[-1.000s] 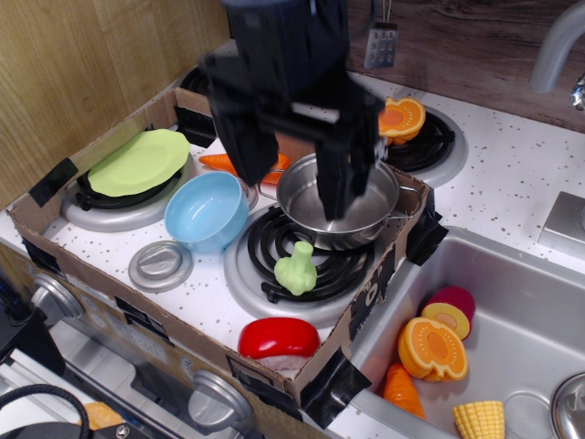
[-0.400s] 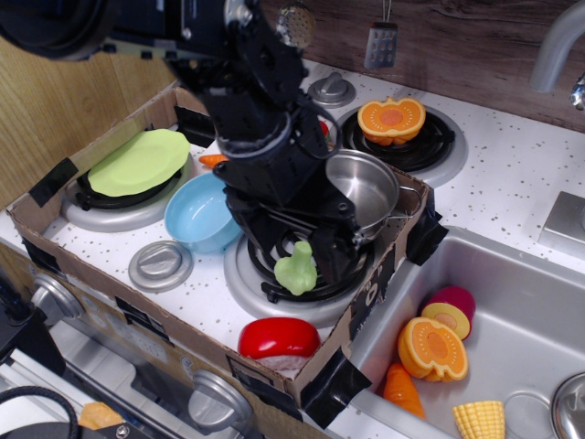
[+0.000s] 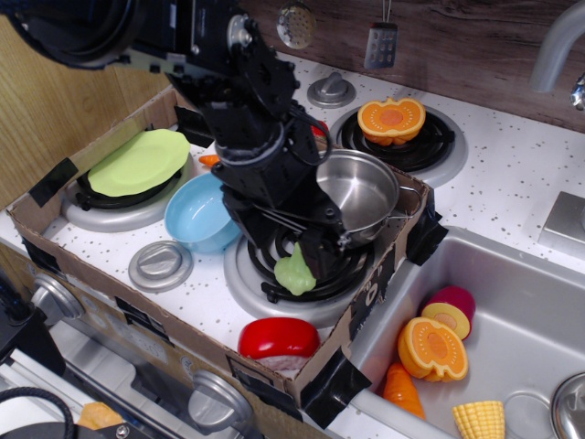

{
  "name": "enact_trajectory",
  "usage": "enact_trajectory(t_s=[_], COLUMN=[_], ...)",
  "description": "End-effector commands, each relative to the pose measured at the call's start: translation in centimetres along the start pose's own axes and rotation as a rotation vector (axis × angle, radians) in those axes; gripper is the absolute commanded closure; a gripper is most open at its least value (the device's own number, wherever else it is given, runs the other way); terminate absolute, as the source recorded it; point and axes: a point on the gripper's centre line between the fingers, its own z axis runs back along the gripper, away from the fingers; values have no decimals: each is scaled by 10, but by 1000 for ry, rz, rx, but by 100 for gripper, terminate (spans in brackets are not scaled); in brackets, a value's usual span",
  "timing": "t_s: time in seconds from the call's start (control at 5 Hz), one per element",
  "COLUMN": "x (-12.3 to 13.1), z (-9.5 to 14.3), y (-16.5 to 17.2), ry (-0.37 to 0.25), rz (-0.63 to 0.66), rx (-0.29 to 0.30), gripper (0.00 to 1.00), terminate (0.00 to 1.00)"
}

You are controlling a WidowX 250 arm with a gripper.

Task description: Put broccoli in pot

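Note:
The pale green broccoli (image 3: 292, 274) lies on the front burner (image 3: 239, 283), just in front of the shiny steel pot (image 3: 366, 187). My black gripper (image 3: 298, 258) has come down right over the broccoli. Its fingers stand spread on either side of the lumpy head and hide the top of it. The jaws look open, and I cannot see them pressing on the floret. The pot stands upright and empty behind and to the right of the gripper, partly covered by the arm on its left side.
A light blue bowl (image 3: 203, 212) sits left of the gripper, with a lime-green plate (image 3: 139, 161) beyond it. A red toy (image 3: 278, 337) lies at the front. A cardboard wall (image 3: 388, 261) rings the stove. The sink (image 3: 539, 320) at the right holds several toy foods.
The gripper came forward from above the pot and dropped onto the broccoli. Its fingers now stand closer around the floret, which has not moved.

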Motion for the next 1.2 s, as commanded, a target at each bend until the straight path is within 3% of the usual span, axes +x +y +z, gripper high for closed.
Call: enact_trajectory(t_s=[0.0,0.2,0.4,0.8,1.0], x=[3,-2,-3,9,27], z=[-22,-32,-27,6,38], y=[5,1,-2,1,6], ry=[-42,-49,-57,-31,-6], rz=[8,24,13,-22,-46], rx=[-55,-71,-8,58,89], gripper=[0,0,100,100,100], terminate=[0,0,0,0,0])
